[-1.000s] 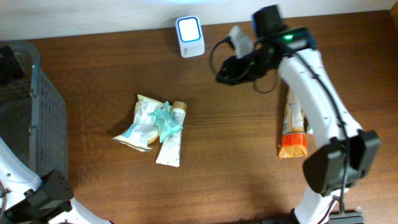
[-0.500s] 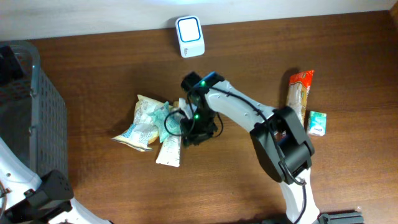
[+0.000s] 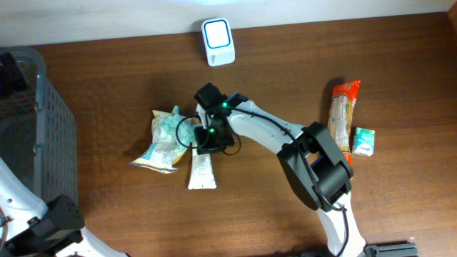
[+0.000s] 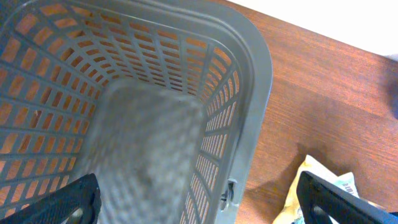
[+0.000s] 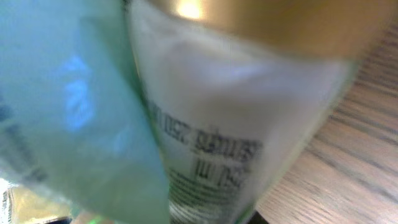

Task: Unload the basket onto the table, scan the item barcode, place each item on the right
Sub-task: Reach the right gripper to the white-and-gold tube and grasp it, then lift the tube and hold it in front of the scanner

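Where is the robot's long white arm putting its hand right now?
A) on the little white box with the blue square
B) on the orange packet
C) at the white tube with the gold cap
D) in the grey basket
C: from above, the right gripper is at the capped end of the white tube, and its wrist camera is filled by the gold cap and the tube's printed body.

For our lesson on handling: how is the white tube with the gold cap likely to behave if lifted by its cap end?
The white tube probably droops slightly: its body flattens toward a wide crimped end. Its shiny skin, seen from the right wrist, may be slippery. The flat end likely stops it rolling, despite the round gold cap.
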You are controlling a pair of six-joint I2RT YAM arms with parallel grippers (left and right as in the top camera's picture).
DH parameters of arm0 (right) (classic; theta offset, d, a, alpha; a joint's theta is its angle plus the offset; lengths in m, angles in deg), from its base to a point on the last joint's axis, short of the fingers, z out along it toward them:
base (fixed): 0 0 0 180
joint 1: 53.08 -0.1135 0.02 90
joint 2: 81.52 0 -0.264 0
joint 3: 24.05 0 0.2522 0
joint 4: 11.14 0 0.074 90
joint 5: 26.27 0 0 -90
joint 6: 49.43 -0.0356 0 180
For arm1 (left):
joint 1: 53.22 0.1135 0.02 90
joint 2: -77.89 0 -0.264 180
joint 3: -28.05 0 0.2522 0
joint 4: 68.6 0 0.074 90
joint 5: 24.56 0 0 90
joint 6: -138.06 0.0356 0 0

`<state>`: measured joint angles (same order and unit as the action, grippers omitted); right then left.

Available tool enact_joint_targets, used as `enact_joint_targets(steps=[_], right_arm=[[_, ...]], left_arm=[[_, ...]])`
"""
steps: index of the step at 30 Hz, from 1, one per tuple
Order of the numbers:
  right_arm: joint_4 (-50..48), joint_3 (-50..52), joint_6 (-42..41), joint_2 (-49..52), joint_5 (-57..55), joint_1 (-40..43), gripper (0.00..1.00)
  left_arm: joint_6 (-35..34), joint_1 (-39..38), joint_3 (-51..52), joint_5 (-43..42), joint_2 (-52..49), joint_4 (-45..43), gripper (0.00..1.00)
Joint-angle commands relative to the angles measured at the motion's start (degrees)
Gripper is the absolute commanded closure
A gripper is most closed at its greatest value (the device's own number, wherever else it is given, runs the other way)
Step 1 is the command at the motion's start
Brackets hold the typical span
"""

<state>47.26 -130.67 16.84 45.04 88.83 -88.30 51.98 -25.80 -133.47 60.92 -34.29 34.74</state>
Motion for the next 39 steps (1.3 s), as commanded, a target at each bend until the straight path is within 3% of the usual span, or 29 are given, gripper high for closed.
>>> enact_joint_targets(steps=[1, 2, 4, 8, 11, 16, 34, 36, 37, 38, 39], right_arm=[[7.1, 0.9, 11.2, 0.0, 1.8, 5.7, 0.84], [9.0, 0.9, 16.3, -0.7, 3.3, 7.5, 0.81], [13.7, -0.7, 24.7, -1.2, 4.3, 10.6, 0.61], [25.0, -9.0, 26.3, -1.5, 6.5, 17.5, 0.5], [28.3, -2.7, 26.3, -1.4, 9.7, 17.0, 0.49], [21.6, 8.6, 26.3, -1.4, 16.5, 15.3, 0.5], [6.5, 8.8, 18.8, 0.3, 17.6, 15.5, 0.5], [5.4, 8.8, 14.6, 0.7, 15.7, 12.1, 0.54], [5.0, 8.8, 11.0, 0.7, 12.6, 10.8, 0.61], [4.7, 8.8, 9.7, 0.7, 11.5, 9.8, 0.85], [4.7, 8.7, 9.7, 0.7, 11.7, 9.8, 0.94]], left_arm=[[0.9, 0.1, -0.3, -0.6, 0.0, -0.1, 0.01], [0.9, 0.1, -0.3, -0.6, 0.0, -0.1, 0.01], [0.9, 0.1, -0.3, -0.6, 0.0, -0.1, 0.01], [0.9, 0.1, -0.3, -0.6, 0.0, -0.1, 0.01], [0.9, 0.1, -0.3, -0.6, 0.0, -0.1, 0.01], [0.9, 0.1, -0.3, -0.6, 0.0, -0.1, 0.01], [0.9, 0.1, -0.3, -0.6, 0.0, -0.1, 0.01], [0.9, 0.1, -0.3, -0.6, 0.0, -0.1, 0.01], [0.9, 0.1, -0.3, -0.6, 0.0, -0.1, 0.01], [0.9, 0.1, -0.3, -0.6, 0.0, -0.1, 0.01], [0.9, 0.1, -0.3, -0.6, 0.0, -0.1, 0.01]])
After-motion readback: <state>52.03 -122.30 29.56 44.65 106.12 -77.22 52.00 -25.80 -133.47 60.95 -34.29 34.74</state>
